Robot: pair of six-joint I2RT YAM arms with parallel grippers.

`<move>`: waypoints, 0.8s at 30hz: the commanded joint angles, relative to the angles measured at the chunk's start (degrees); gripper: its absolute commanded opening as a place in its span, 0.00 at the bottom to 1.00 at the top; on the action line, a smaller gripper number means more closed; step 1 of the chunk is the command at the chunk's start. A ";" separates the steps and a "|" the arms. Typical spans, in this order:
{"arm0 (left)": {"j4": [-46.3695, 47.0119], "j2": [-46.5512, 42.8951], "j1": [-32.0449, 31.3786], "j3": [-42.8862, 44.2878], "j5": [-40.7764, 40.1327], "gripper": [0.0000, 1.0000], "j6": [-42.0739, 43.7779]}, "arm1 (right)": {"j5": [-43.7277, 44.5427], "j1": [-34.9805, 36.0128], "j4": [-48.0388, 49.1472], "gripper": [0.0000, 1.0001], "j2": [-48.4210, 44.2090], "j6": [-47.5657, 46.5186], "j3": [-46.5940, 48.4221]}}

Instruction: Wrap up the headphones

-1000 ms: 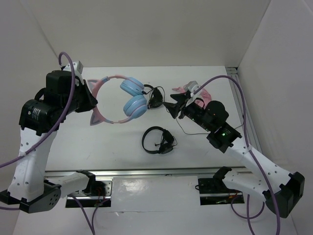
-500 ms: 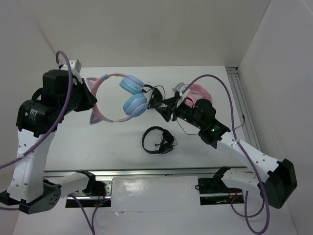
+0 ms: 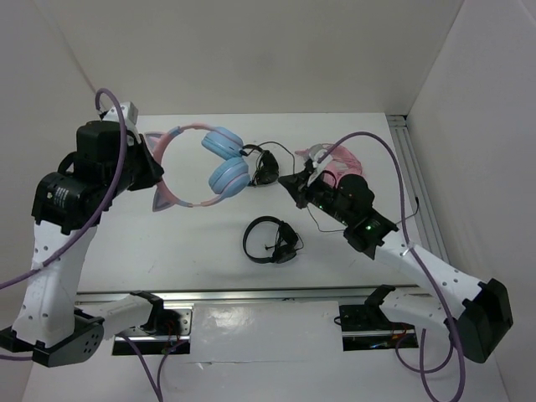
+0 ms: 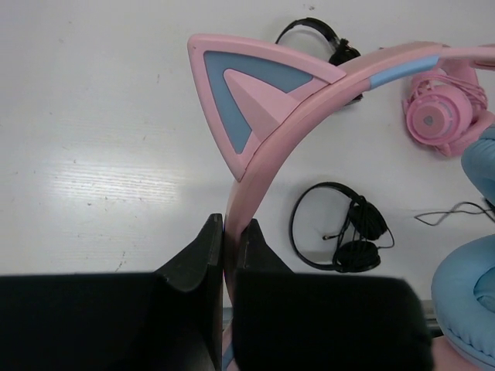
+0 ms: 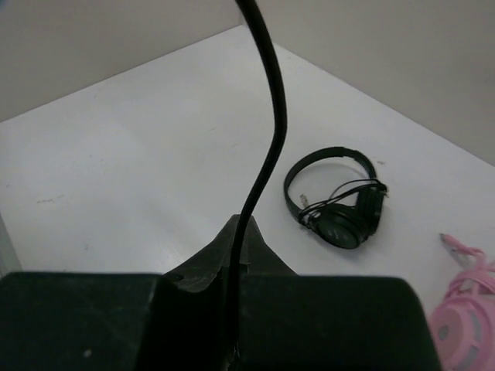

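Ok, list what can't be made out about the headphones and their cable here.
- Right wrist view: cable runs out the top edge.
- Top view: cable too thin to trace from the headphones to the right jaws.
- Left wrist view: blue ear cup cut by the right edge.

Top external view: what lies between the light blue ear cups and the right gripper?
A small pair of black headphones lies on the table there, between the ear cups and the right gripper. The top external view shows this.
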 commanded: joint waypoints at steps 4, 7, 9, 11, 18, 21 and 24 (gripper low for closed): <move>12.99 -2.28 0.03 -9.71 3.10 0.00 3.73 | 16.35 -0.25 -3.10 0.00 -12.06 -2.17 -0.42; 14.60 1.23 0.03 -12.97 13.81 0.00 8.82 | 16.36 -0.25 -6.18 0.00 -13.49 -3.92 2.29; 15.12 3.16 -1.71 -14.29 19.78 0.00 10.33 | 16.36 -0.25 -9.16 0.00 -14.02 -5.07 4.41; 16.60 4.49 -4.18 -15.61 21.39 0.00 11.56 | 17.68 -0.25 -9.70 0.00 -12.01 -6.21 6.70; 19.34 6.33 -17.53 -22.72 21.93 0.00 15.96 | 15.76 -0.25 -11.01 0.00 -1.30 -10.87 11.88; 19.87 6.33 -23.77 -23.26 20.26 0.00 17.80 | 12.51 -0.86 -12.77 0.00 2.83 -12.19 14.08; 19.87 5.81 -29.57 -22.57 19.64 0.00 19.39 | 8.91 -1.48 -15.06 0.00 6.70 -12.19 15.84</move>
